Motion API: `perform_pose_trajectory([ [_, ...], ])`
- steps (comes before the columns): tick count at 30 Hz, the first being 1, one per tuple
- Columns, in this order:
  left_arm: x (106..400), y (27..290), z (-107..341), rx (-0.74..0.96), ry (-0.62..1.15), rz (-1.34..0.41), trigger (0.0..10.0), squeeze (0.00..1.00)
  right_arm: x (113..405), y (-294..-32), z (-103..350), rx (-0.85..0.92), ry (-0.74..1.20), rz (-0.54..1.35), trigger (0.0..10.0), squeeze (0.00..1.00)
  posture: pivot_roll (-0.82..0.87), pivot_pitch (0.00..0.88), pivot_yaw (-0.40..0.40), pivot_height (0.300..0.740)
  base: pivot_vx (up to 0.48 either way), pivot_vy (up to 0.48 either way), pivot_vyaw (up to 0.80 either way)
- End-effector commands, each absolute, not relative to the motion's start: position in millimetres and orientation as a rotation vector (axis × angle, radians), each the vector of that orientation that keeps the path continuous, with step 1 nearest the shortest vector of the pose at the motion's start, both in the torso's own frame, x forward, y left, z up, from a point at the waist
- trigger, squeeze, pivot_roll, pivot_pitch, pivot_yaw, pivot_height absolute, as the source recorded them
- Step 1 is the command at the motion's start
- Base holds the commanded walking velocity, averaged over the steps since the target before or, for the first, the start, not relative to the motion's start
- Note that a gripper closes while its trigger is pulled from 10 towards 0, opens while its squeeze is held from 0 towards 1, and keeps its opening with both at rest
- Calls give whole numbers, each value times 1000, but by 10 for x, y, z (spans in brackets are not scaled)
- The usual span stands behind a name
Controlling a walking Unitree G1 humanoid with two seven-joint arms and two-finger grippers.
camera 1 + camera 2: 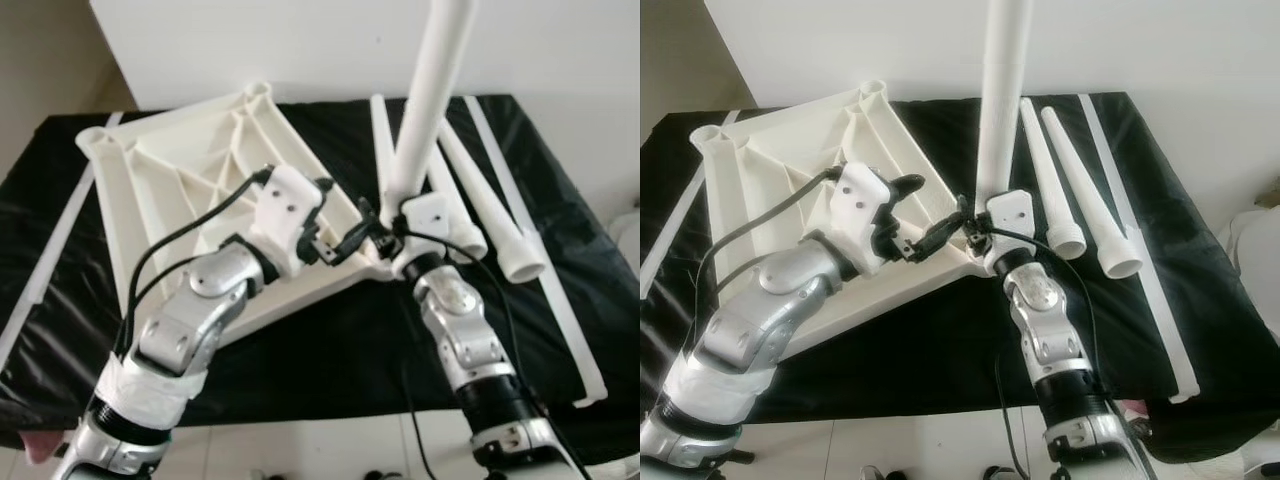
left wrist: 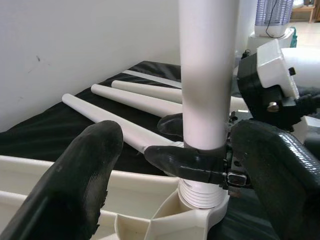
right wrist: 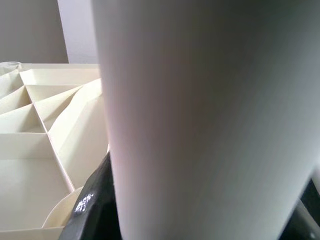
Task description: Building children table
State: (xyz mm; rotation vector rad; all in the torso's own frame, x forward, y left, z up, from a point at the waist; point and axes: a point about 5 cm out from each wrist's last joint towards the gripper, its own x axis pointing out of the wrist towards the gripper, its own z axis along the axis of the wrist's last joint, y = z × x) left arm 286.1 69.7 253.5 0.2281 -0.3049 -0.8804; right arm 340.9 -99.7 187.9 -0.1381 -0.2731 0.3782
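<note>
A white plastic tabletop point(image 1: 180, 170) lies upside down on the black-covered table, its ribbed underside facing up. A white leg point(image 1: 430, 90) stands upright in the tabletop's near right corner socket point(image 2: 200, 200), with its threads showing just above the socket. My right gripper point(image 1: 392, 232) is shut on the base of this leg. My left gripper point(image 1: 338, 215) is open at the tabletop's edge just left of that corner; its two fingers point(image 2: 80, 185) stand wide apart on either side of the leg without touching it.
Two spare white legs point(image 1: 1052, 170) lie side by side to the right of the standing leg, and a third lies behind it. Long white strips lie along the right side point(image 1: 545, 260) and the left side point(image 1: 50, 250) of the black cloth point(image 1: 330, 350). A white wall stands behind.
</note>
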Motion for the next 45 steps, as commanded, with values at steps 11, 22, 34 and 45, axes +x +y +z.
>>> perform_pose_trajectory([
  [11, 2793, 676, 2485, 237, -277, -967, 10000, 0, 3408, -1097, 1377, -19, 25, 240, 10000, 0, -50, 189, 48, 740, 0, 0, 0],
  [22, 2810, 667, 2494, 235, -278, -965, 10000, 0, 3400, -1050, 1398, -60, 2, 233, 10000, 0, -48, 199, 46, 740, 0, 0, 0],
  [34, 2804, 682, 2488, 233, -274, -959, 10000, 0, 3290, -939, 1363, -63, -26, 147, 10000, 0, -48, 202, 47, 740, 0, 0, 0],
  [45, 2781, 643, 2480, 225, -273, -975, 10000, 0, 3199, -972, 1372, -58, -56, -159, 10000, 0, -46, 188, 35, 740, 0, 0, 0],
])
